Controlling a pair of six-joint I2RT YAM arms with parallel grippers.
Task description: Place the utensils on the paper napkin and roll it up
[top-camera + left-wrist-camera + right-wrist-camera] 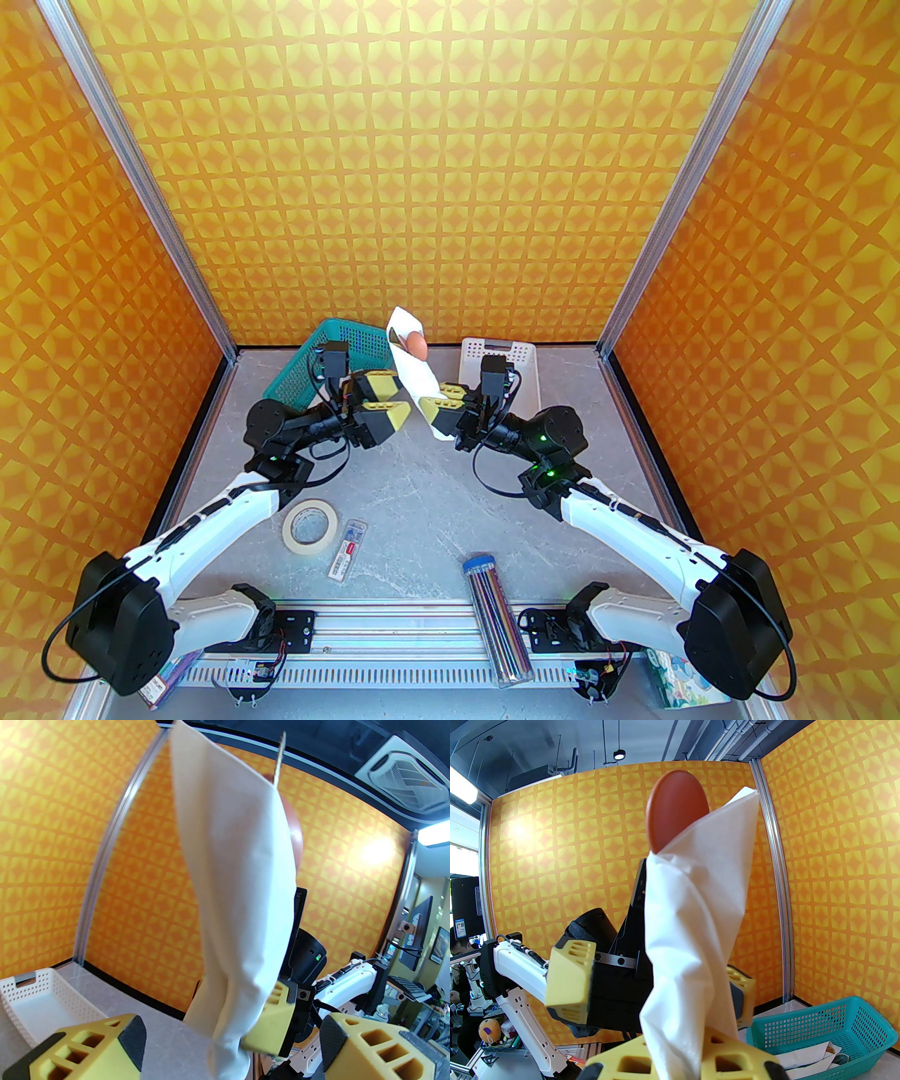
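The paper napkin (420,380) is rolled into a white tube and held tilted above the table. My right gripper (439,404) is shut on its lower end (692,948). A reddish-brown spoon bowl (676,811) sticks out of the top (417,344), and a thin tan tip (279,758) pokes out beside it; the rest of the utensils is hidden inside the roll. My left gripper (402,399) stands open just left of the roll. Its yellow fingers (88,1047) sit wide apart on either side of the napkin (239,895).
A teal basket (309,365) holding some paper stands at the back left, a white slotted tray (517,358) at the back right. Nearer me lie a tape roll (311,526), a small clear pack (346,548), a tube of pencils (496,619) and a printed tissue pack (678,685).
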